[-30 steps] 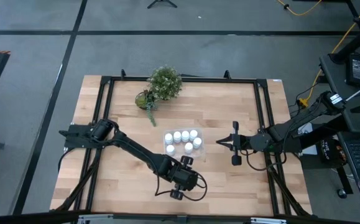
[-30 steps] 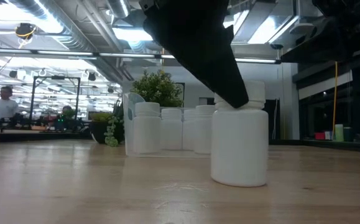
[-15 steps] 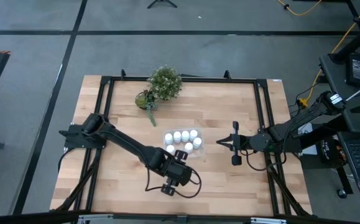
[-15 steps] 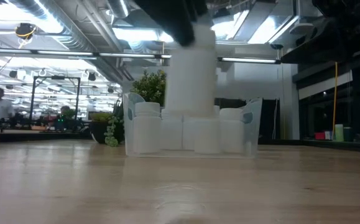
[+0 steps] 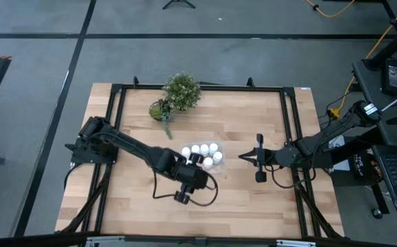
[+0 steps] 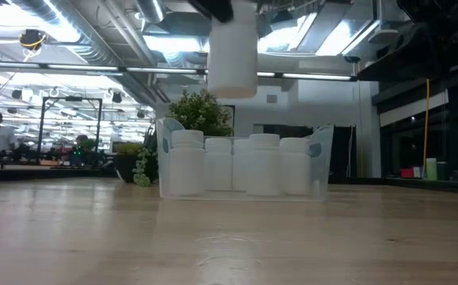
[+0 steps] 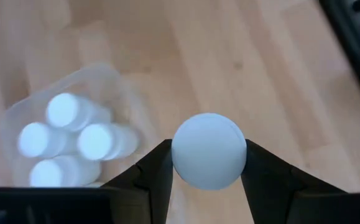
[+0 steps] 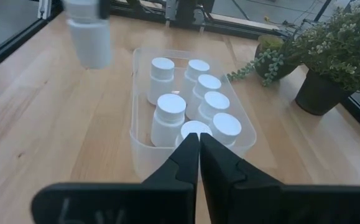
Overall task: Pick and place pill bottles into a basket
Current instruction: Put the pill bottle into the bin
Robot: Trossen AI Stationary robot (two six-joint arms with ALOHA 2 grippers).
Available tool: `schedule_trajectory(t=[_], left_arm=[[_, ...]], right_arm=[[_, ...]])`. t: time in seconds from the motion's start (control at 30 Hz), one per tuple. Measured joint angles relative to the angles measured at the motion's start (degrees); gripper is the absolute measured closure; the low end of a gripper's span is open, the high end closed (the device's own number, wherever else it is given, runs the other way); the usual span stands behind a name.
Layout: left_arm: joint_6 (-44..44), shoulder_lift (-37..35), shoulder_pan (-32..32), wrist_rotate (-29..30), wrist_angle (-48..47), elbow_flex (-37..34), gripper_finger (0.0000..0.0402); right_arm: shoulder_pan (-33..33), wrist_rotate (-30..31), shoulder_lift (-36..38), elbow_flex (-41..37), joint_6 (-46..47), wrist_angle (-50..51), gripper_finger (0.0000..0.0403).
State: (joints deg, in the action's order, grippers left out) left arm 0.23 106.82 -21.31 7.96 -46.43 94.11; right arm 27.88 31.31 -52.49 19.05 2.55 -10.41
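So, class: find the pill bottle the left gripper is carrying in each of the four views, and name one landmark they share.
High view: hidden under the left gripper, by the basket.
Low view: carried bottle at top centre, above the basket.
Left wrist view: bottle cap between the fingers.
Right wrist view: bottle upper left, in the air.
Shared landmark: the clear basket.
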Motion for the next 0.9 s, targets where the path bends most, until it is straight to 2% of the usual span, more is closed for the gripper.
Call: schedule_trajectory(t=[0.43,0.77,0.9], left_arm=[[-0.39,-0.90,8.68,-0.08,-0.97,-0.79,0.0250],[0.55,-0.90,9.04,-0.16,-1.79,-1.09,0.0250],[0.55,-0.94,9.06,0.03,0.05,-4.09,0.0250]], right_arm=[[0.00,0.00,0.00,0.00,0.00,-0.01,0.0384],[0.00,0.00,0.00,0.00,-0.02,0.01,0.0384],[0.00,0.02,0.00,0.00,-0.02,0.01,0.0384]])
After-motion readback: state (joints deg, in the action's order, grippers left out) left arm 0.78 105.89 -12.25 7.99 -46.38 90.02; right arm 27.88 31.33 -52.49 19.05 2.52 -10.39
